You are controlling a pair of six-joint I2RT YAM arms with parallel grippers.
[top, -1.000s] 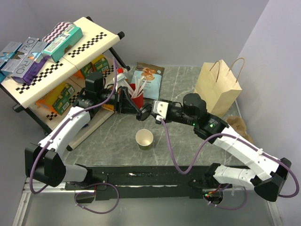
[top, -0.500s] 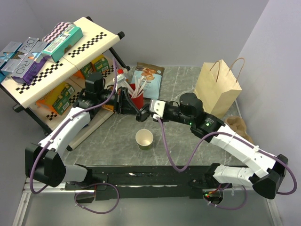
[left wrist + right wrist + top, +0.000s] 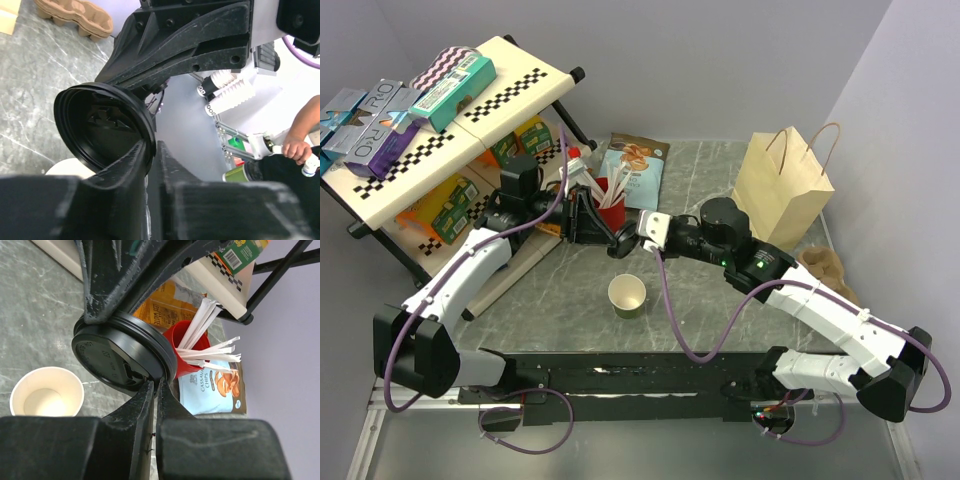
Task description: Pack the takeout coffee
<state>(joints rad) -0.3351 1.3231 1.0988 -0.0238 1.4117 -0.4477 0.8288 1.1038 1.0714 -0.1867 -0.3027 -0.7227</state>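
Left gripper [image 3: 153,148] nearly closed, rim of black lid [image 3: 100,125] pinched between fingers. Right gripper [image 3: 155,386] clamped on same lid at opposite side of rim. Lid held on edge in air above table [image 3: 720,180], just beside red cup [image 3: 182,347] with white stirrers [image 3: 210,340]. Green cup [image 3: 627,296] stood upright on table, uncovered, cream inside seen, below lid on near side, apart from both grippers.

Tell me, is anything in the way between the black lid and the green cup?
No, nothing visible. The black lid hangs in the air, and the open green cup stands on bare table close by.
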